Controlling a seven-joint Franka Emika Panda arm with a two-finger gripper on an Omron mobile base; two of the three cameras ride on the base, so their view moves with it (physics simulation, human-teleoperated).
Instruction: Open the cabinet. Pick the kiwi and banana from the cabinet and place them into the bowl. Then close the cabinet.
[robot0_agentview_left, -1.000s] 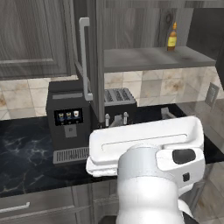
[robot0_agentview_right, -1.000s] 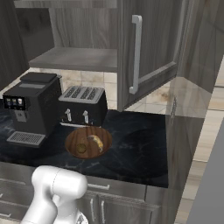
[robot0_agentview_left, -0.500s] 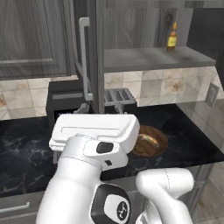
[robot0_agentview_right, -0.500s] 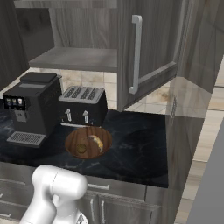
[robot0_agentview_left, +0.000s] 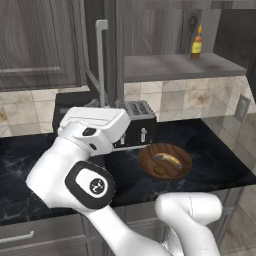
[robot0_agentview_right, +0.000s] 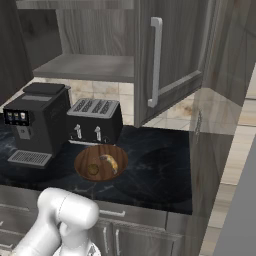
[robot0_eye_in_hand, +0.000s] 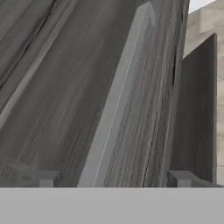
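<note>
1. Two dark fingertips (robot0_eye_in_hand: 43, 178) stand spread wide apart at the bottom of the hand view, with nothing pinched between them; the gripper (robot0_eye_in_hand: 111, 179) is empty.
2. Between and beyond the fingertips runs a long silver handle (robot0_eye_in_hand: 114, 105) on the grey wood-grain door (robot0_eye_in_hand: 57, 87) of the cabinet (robot0_agentview_left: 165, 30). Whether the fingers touch the handle cannot be told.
3. From the left base view, the white arm (robot0_agentview_left: 90, 150) rises in front of the cabinet's left door, which stands swung out toward the camera, its handle showing just above the arm.
4. The cabinet's grey shelf (robot0_agentview_left: 175, 66) lies bare but for an amber bottle (robot0_agentview_left: 197, 43) at its back right corner.
5. From the right base view, the cabinet's right door (robot0_agentview_right: 170, 55) also stands swung open.
6. Below the cabinet, on the black marble counter (robot0_agentview_right: 155, 170), sits the wooden bowl (robot0_agentview_right: 84, 156).
7. The banana (robot0_agentview_right: 110, 162) and the kiwi (robot0_agentview_right: 93, 170) both lie inside the bowl, near each other.
8. Just behind the bowl, under the cabinet, stands a black toaster (robot0_agentview_right: 95, 120), with a black coffee machine (robot0_agentview_right: 37, 122) beside it, to its left as seen from the right base view.
</note>
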